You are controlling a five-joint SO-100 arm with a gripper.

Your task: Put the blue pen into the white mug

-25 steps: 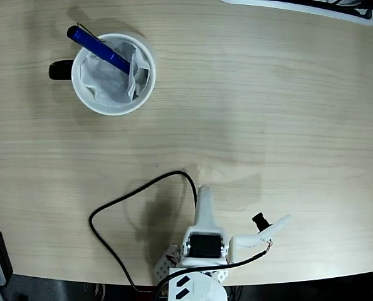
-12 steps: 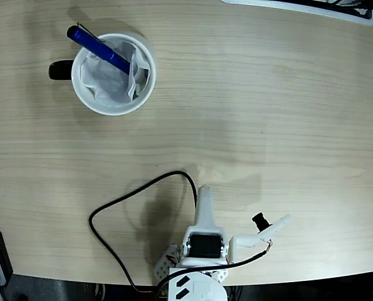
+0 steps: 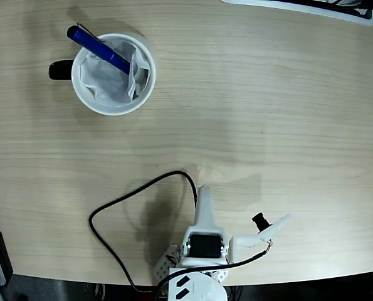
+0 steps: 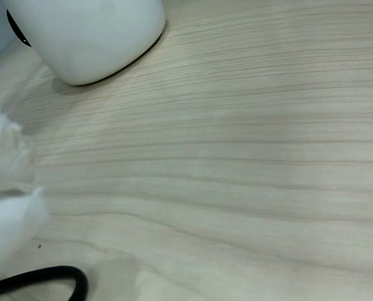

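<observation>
One blue pen (image 3: 99, 48), fixed view only

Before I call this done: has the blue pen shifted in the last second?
No. In the fixed view the blue pen leans in the white mug exactly as before, its upper end sticking out over the rim above the black handle.

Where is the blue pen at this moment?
In the fixed view, the blue pen is at upper left, standing tilted inside the white mug, its top end leaning over the rim above the black handle.
</observation>
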